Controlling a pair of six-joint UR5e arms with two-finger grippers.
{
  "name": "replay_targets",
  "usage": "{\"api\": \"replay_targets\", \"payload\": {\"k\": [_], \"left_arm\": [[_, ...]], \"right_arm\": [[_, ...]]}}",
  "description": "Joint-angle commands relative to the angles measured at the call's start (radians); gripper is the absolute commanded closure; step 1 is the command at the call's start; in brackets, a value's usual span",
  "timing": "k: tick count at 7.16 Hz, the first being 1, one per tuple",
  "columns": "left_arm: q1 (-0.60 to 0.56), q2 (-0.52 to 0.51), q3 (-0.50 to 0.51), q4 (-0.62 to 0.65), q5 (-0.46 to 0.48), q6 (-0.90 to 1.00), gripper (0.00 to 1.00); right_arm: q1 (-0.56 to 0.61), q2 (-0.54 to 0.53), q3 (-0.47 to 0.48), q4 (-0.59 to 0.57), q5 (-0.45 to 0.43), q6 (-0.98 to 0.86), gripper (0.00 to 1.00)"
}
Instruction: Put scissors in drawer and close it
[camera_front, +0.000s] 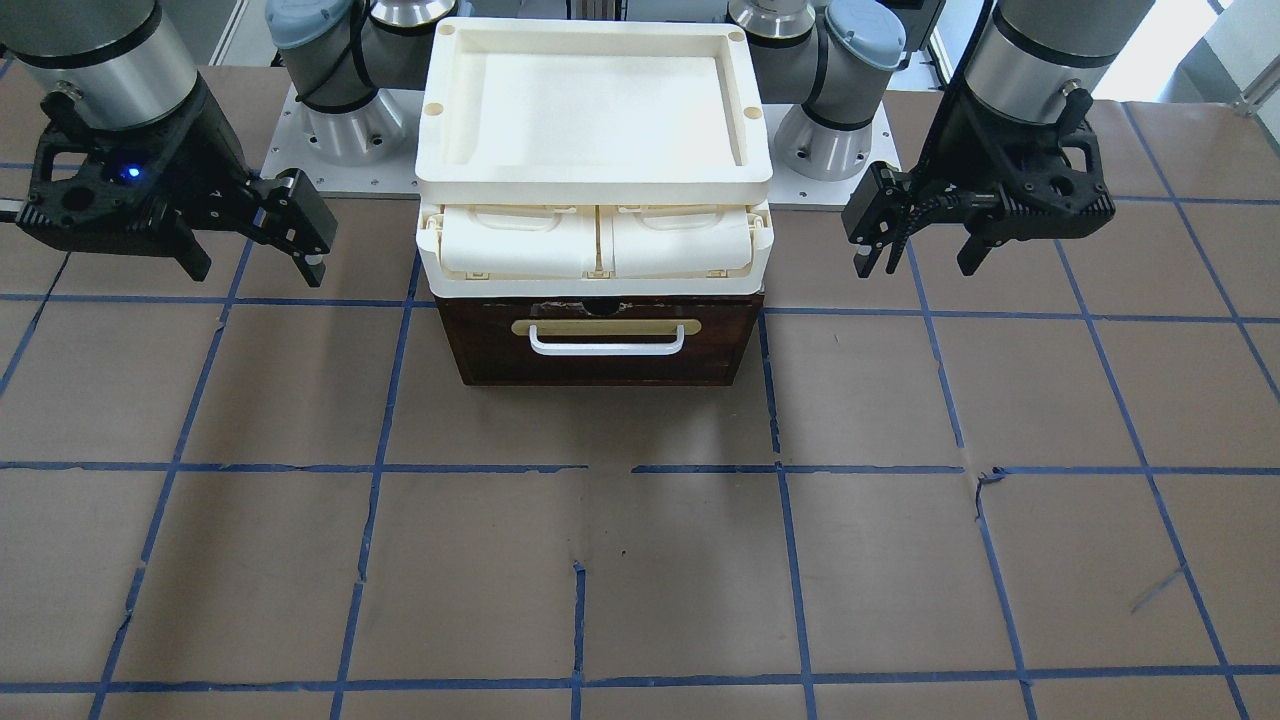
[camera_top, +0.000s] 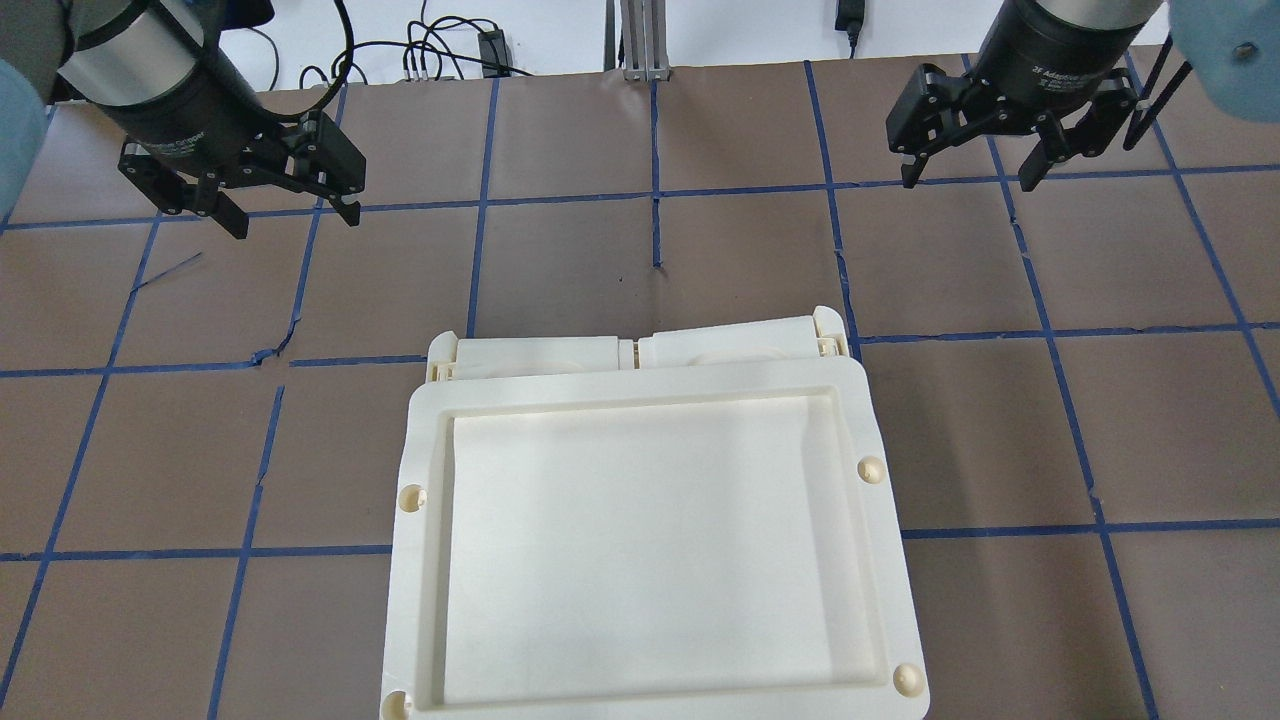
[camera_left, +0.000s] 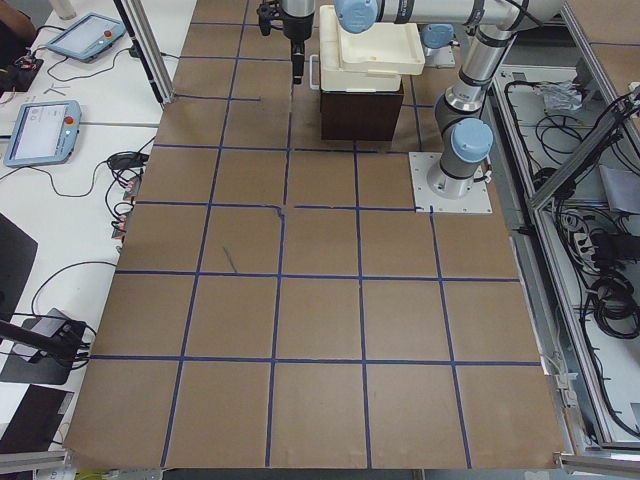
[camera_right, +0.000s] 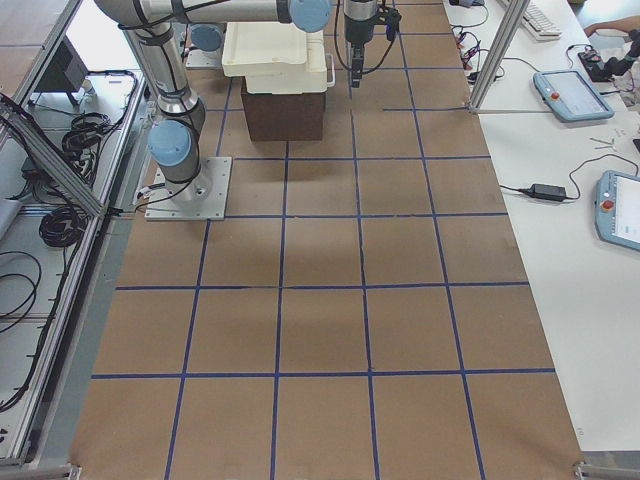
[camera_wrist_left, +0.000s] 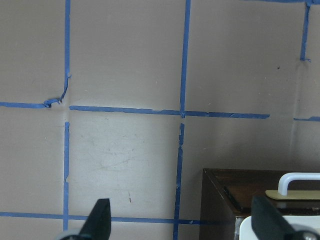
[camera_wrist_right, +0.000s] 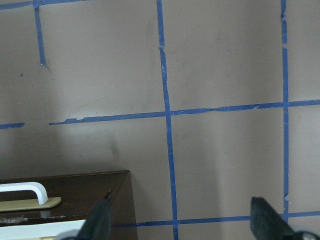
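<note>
Drawer (camera_front: 720, 345) seen shut, midway between left claw (camera_front: 915, 250) and right claw (camera_front: 255, 262); both spread wide, nothing held, equally near. Handle (camera_front: 607, 349) laid crosswise. Scissors nowhere seen.

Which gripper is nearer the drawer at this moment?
Neither clearly. The left gripper hangs to the left of the drawer and the right gripper to its right. Both are open and about equally far off.
</note>
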Motion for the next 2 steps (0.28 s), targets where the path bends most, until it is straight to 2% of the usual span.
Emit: {"api": "replay_targets", "payload": {"k": [1,2], "left_arm": [[-0.003,-0.001,0.000,-0.009,0.000,0.000,0.00],[-0.003,0.000,0.002,-0.015,0.005,0.003,0.00]], "right_arm": [[0.003,0.001,0.002,-0.002,0.001,-0.001,0.00],[0.003,0.001,0.004,-0.001,0.001,0.000,0.00]]}}
